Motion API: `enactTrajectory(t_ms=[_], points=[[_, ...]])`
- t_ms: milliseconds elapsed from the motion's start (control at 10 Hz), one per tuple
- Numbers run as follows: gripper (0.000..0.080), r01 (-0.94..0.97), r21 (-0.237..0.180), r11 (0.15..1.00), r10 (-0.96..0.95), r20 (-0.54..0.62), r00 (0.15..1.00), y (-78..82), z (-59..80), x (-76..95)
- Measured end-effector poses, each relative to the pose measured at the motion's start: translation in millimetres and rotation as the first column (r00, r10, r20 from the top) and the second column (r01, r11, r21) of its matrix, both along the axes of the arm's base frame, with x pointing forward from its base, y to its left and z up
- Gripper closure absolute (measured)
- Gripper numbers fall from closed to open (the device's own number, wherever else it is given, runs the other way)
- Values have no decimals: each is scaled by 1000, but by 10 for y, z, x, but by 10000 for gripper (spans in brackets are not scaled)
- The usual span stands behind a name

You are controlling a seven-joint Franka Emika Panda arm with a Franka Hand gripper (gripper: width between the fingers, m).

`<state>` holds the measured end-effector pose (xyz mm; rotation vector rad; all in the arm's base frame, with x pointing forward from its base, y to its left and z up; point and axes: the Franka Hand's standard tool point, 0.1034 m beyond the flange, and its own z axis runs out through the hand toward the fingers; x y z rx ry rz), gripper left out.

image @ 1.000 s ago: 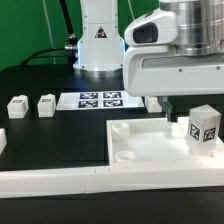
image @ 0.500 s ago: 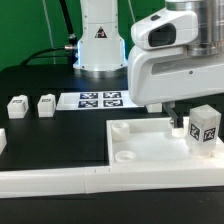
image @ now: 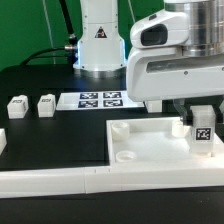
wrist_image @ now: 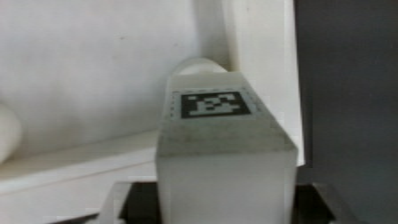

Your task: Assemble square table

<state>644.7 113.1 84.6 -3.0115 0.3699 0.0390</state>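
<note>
The white square table top [image: 150,146] lies flat with round sockets at its corners. A white tagged leg post [image: 203,128] stands upright at its near corner on the exterior view's right. My gripper [image: 203,116] has come down over this post, with a finger on each side, and is shut on it. In the wrist view the post [wrist_image: 222,140] fills the space between my gripper's [wrist_image: 224,200] dark pads, above the top's corner [wrist_image: 89,70]. Two more leg posts [image: 17,106] [image: 46,104] stand on the black table at the exterior view's left.
The marker board [image: 100,99] lies flat behind the top, before the robot base [image: 98,40]. A long white rail [image: 60,181] runs along the front. Another white part [image: 2,141] shows at the exterior view's left edge.
My gripper has closed on the leg post. The post has turned, and one tag face shows now instead of two.
</note>
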Motion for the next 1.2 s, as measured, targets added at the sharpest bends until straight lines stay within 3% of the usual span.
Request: enactTrajectory(t_ms=[100,300,600,700,800,900,1000,1100,1200], points=[[508,55,-1,998,-55,-6,998,-4,-3,-2],[508,356,-14,934,-356,-33,934,-44,-16,-11],[506,763,-29,646,-761,-101,641,-93,-23,-49],[505,803,-32,595,-800,-116,589,-100,-24,-52],[505,883,-62,464,-881,-134,454,-70,-20,-73],[505,899,-70,432,-897,-136,420,-62,-19,-79],[422,890,-66,452,-887,-134,441,-69,-23,-78],[422,843,-69,533,-843,-130,522,-62,-26,-99],[287,726,-87,682,-730,-127,671,-40,-11,-130]])
